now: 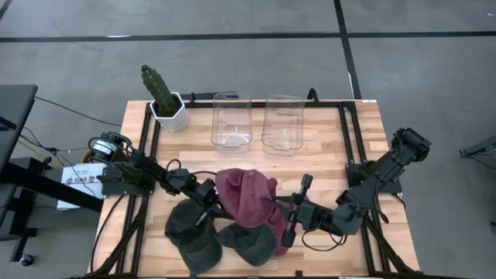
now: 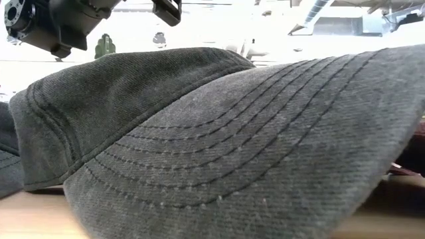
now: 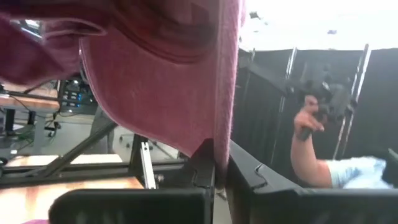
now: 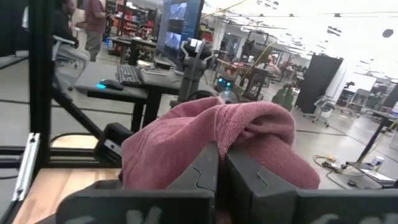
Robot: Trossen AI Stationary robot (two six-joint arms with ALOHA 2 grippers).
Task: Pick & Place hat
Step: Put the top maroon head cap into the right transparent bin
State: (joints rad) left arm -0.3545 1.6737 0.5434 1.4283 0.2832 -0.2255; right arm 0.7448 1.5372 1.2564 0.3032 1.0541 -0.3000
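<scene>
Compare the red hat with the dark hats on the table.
The red hat is maroon and crumpled, lifted off the wood between the left gripper and right gripper, both shut on its cloth. The dark hats are grey-black, keep their cap shape and lie flat at the table's front edge, ungripped. All are soft cloth hats.

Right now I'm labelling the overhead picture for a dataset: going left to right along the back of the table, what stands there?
Potted cactus → left clear container → right clear container. All three stand apart from the hats and the arms nearer the front.
</scene>
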